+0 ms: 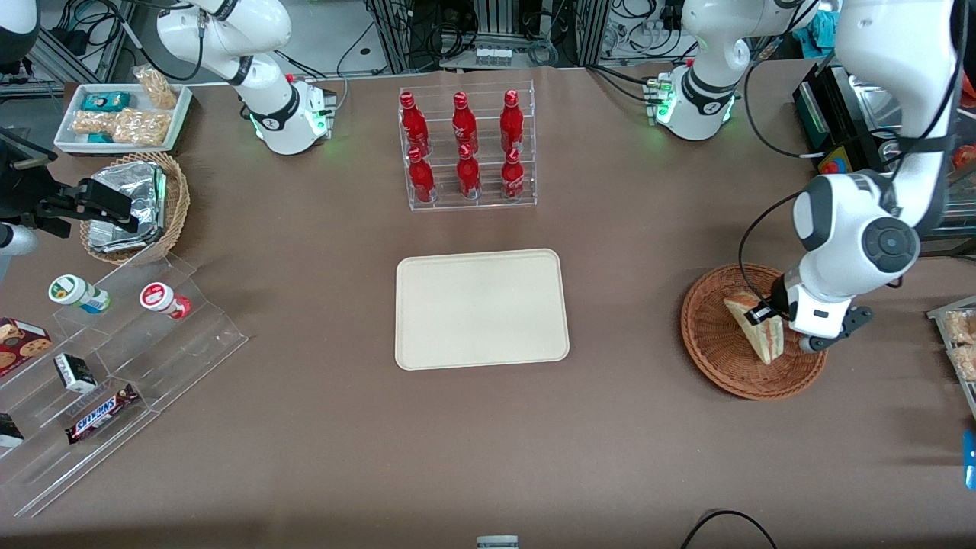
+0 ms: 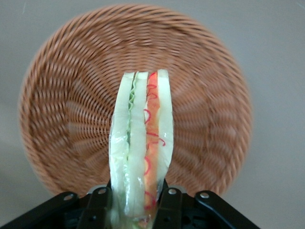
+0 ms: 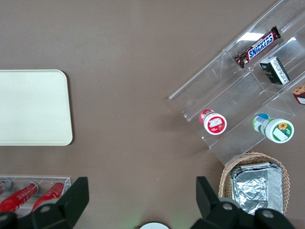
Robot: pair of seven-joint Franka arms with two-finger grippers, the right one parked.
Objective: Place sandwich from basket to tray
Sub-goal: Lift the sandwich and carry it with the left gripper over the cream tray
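My jaws (image 2: 135, 202) are clamped on the sandwich (image 2: 141, 143), one black finger (image 2: 98, 202) pressed to each bread face at the wedge's wide end. The wrist view shows the wedge on edge, green filling on one side and orange-red on the other, its narrow end pointing out over the basket (image 2: 62, 119). Whether the sandwich rests on the weave or hangs just clear of it, I cannot tell.

From the front, my jaws (image 1: 779, 324) sit low over the basket (image 1: 717, 343), near its middle, and the wrist housing hides most of the fingers. The sandwich (image 1: 755, 324) shows there as a pale triangle leaning inside the basket, its layered cut side facing the front camera.

The basket lies on the brown surface (image 1: 625, 442) with bare cloth all around its rim. Between it and the tray (image 1: 480, 309) runs a wide open strip with nothing standing in it. The tray lies flat and bare at mid-surface. Farther from the front camera than the tray stands a clear rack of red bottles (image 1: 465, 152), well apart from the tray's edge.

Beside the basket, a snack holder (image 1: 957, 335) is cut off by the picture's edge. The right wrist view catches one rounded end of the tray (image 3: 33, 107) but neither basket nor sandwich.
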